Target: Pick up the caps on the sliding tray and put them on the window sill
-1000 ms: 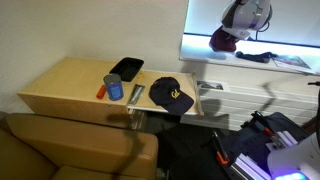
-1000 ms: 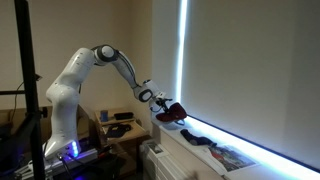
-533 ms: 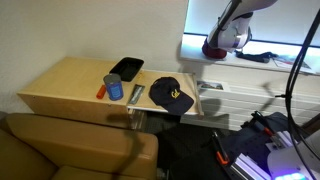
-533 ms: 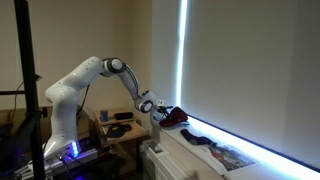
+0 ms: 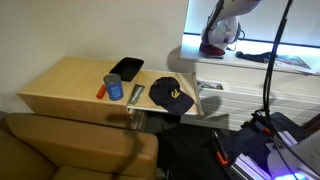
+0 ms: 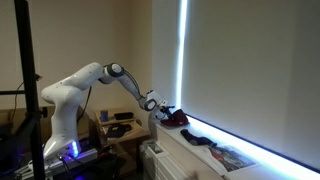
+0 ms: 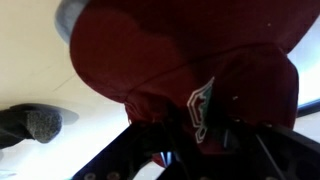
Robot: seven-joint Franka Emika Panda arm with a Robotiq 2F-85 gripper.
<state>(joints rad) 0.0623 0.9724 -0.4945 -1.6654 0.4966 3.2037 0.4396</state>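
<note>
The maroon cap (image 5: 211,47) is at the left end of the white window sill (image 5: 262,64), low over it or touching it. My gripper (image 5: 220,36) is letting go of it from above. In the wrist view the maroon cap (image 7: 180,50) fills the frame, and my dark fingers (image 7: 192,140) are opening at its lower part over the white sill (image 7: 30,75). The cap (image 6: 176,117) and gripper (image 6: 160,107) also show at the sill's end (image 6: 240,152). The navy cap (image 5: 172,94) with a yellow emblem lies on the pale sliding tray (image 5: 192,110) at the desk's end.
On the desk (image 5: 70,85) stand a blue can (image 5: 114,88), a black dish (image 5: 127,68) and a small orange item (image 5: 102,92). A dark object (image 5: 256,55) and papers (image 5: 291,62) lie further along the sill. A brown couch (image 5: 70,148) is in front.
My gripper has carried the maroon cap down and toward the left end of the sill. The arm has lowered. The navy cap has not moved.
</note>
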